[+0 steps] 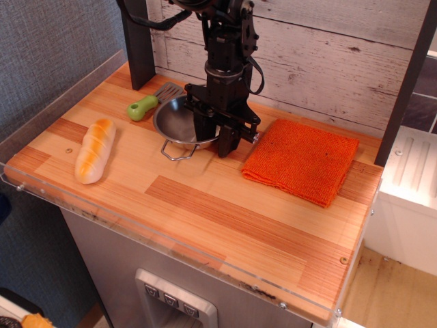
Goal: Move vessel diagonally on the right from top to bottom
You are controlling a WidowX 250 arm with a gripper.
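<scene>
The vessel (pixel 175 121), a round shiny steel bowl with a wire loop handle at its front, sits on the wooden tabletop (pixel 225 219) at the back, left of centre. My gripper (pixel 216 140) comes straight down over the bowl's right rim. One finger is inside the bowl and the other outside, and they are closed onto the rim. The bowl's right edge is hidden behind the fingers.
An orange cloth (pixel 300 158) lies just right of the gripper. A green-handled spatula (pixel 142 106) lies behind and left of the bowl, and a bread roll (pixel 94 149) at the far left. Dark posts (pixel 136 41) stand at the back corners. A clear rim edges the table.
</scene>
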